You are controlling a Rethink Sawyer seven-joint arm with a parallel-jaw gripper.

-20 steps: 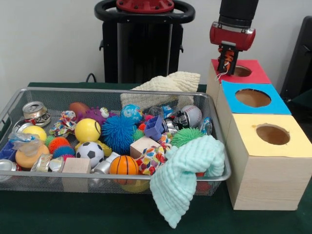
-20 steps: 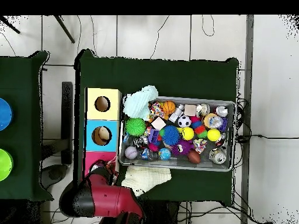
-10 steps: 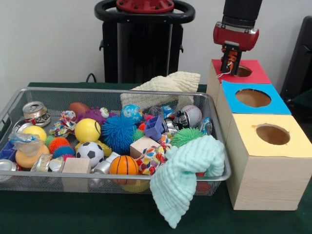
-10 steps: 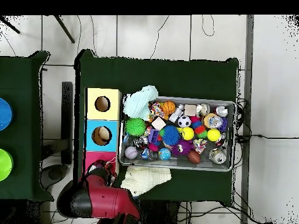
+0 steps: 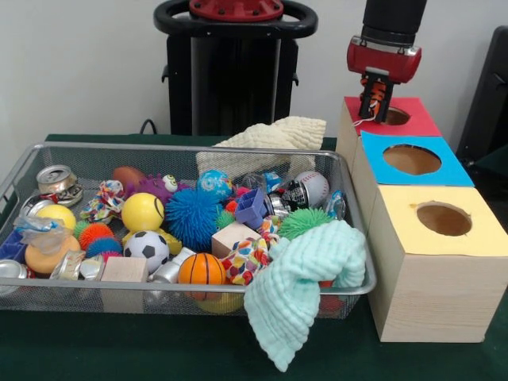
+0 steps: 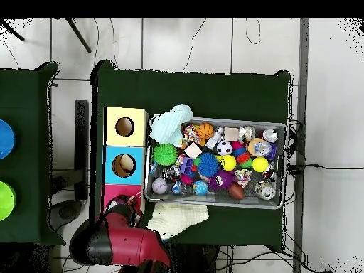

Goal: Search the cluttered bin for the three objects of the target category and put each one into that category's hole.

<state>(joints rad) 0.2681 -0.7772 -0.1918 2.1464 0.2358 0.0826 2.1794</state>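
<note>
My gripper (image 5: 373,105) hangs over the near-left edge of the red card top (image 5: 418,121), just left of its round hole (image 5: 394,116). Its fingers are closed on a small orange black-striped toy (image 5: 374,94), with white threads dangling below. In the overhead view the red arm covers most of the red box (image 6: 114,190); the gripper (image 6: 124,207) is at its robot-side end. The silver wire-mesh bin (image 5: 182,148) is full of clutter and also shows in the overhead view (image 6: 279,126). I cannot make out a teddy bear or a duck in it.
Blue-topped box (image 5: 411,159) and yellow-topped box (image 5: 444,219) stand in a row nearer the camera than the red one. A mint cloth (image 5: 302,278) drapes over the bin's front right corner; a cream cloth (image 5: 274,136) lies behind it. An orange basketball (image 5: 201,269) and a blue spiky ball (image 5: 190,218) lie inside.
Over the last second the gripper shifted a little right, toward the red hole, still holding the orange toy. It has hardly moved in the last half second.
</note>
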